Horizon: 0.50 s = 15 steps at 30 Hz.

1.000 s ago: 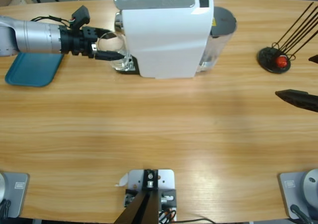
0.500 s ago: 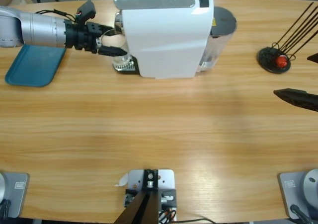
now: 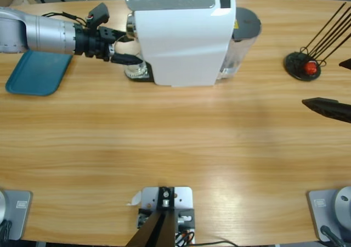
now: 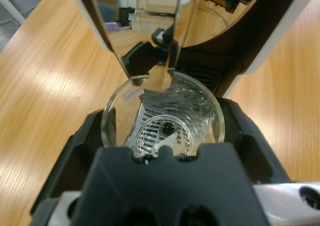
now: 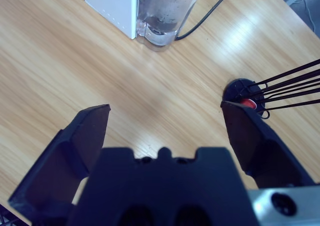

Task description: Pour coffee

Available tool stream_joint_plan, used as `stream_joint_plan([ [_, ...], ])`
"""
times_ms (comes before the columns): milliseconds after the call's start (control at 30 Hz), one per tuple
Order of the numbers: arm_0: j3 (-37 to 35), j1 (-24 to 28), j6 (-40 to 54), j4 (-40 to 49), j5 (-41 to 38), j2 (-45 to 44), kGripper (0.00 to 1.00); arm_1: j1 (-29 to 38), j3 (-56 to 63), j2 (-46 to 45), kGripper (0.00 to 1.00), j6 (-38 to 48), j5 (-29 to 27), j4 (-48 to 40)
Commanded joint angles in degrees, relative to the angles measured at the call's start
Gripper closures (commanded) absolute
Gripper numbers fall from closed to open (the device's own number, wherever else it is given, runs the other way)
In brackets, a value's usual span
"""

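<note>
Since a second ago your left gripper (image 3: 130,49) has moved slightly, staying level; its jaws bracket the glass tumbler (image 4: 162,118) under the white coffee machine (image 3: 184,39). Your right gripper (image 5: 165,131) gapes empty.

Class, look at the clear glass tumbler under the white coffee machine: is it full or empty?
Empty, as far as shown: the left wrist view looks through the clear glass tumbler to the drip grille beneath, with no coffee visible under the white coffee machine.

One table (image 3: 175,148). One white machine (image 3: 184,39), at 12 o'clock. One glass (image 4: 162,118). One teal tray (image 3: 35,74), at 10 o'clock. One black wire stand (image 3: 304,63), at 2 o'clock. Two arms, two grippers: left (image 4: 162,151), right (image 5: 172,136).
</note>
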Motion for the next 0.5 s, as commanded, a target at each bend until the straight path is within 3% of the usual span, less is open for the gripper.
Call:
stream_joint_plan([
  [33,-1.7,-0.8,-0.3,1.3,2.1,3.4,1.000,-0.7,1.6,0.9,0.000,0.6,-1.1,0.4],
  [500,-1.1,-0.6,0.0,2.0,1.6,3.0,1.000,-0.9,1.4,0.5,0.000,0.4,-1.4,0.8],
])
